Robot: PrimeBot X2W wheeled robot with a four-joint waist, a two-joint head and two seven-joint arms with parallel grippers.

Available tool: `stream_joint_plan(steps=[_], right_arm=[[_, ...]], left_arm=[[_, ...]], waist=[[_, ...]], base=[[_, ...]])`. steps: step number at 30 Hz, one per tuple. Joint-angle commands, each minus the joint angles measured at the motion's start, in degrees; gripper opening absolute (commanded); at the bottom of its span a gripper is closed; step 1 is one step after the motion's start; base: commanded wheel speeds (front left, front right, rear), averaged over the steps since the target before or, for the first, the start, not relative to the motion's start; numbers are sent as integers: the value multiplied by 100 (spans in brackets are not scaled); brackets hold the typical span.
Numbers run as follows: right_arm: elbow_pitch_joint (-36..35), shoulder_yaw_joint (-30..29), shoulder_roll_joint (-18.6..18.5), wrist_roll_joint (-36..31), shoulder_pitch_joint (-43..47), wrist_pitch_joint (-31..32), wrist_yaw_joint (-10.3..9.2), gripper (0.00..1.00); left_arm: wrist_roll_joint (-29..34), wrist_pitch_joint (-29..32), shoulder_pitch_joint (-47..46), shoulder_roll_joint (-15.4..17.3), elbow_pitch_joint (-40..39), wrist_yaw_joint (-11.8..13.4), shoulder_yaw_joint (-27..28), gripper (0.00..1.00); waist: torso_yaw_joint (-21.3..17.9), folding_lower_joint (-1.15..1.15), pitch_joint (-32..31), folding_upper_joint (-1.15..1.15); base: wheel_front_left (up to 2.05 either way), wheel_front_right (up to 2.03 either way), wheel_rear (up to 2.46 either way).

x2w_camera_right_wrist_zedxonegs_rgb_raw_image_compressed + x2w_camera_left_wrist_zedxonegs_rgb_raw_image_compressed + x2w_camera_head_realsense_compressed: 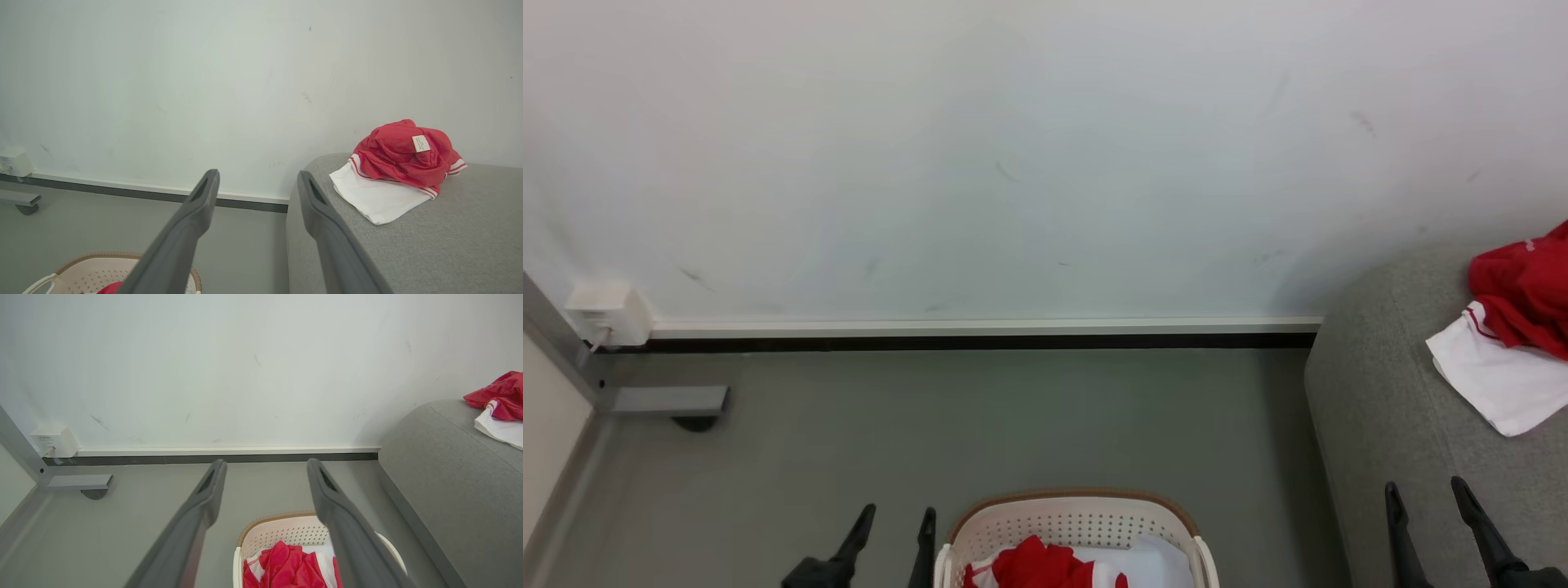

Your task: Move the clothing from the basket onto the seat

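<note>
Here, the basket point(1078, 524) sits on the grey floor point(1013, 425) at the near edge of the head view, and red and white clothing point(1033, 563) lies bunched inside it. Just left of the basket the left hand point(899, 510) hangs above the floor, its two dark fingers spread wide with nothing between them; in its own wrist view one finger crosses in front of the basket's right side. Well right of the basket the right hand point(1424, 485) shows against the near end of the sofa point(1380, 408), likewise spread wide and empty. The sofa stands right of the basket, a strip of floor between them. On it, farther right of the basket and beyond it, lies a heap point(1523, 294): a crumpled red garment bearing a small white tag point(421, 143), on top of a white piece edged with red stripes. Beyond the basket a white skirting point(980, 327) runs along the foot of the wall point(1045, 163). Far left of the basket a small white box point(605, 314) sits at the foot of that wall.
</note>
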Motion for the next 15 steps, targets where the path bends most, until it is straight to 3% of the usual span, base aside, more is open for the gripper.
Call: stream_joint_plan(steps=[1, 8, 15], right_arm=[[-45, 8, -5, 63, -88, 5, -14, 100], [-262, 52, -16, 103, -372, 5, -14, 100], [-418, 58, -39, 227, -764, 5, -14, 100]], left_arm=[[47, -3, -60, -12, 39, -28, -6, 100], [313, 12, -700, -56, 863, -189, -426, 100], [536, 527, -1765, -83, 2168, -414, -1063, 100]], waist=[[-116, 0, 76, 0], [-599, 0, 645, 0], [-1149, 0, 1438, 0]], base=[[0, 0, 0], [0, 0, 0], [0, 0, 0]])
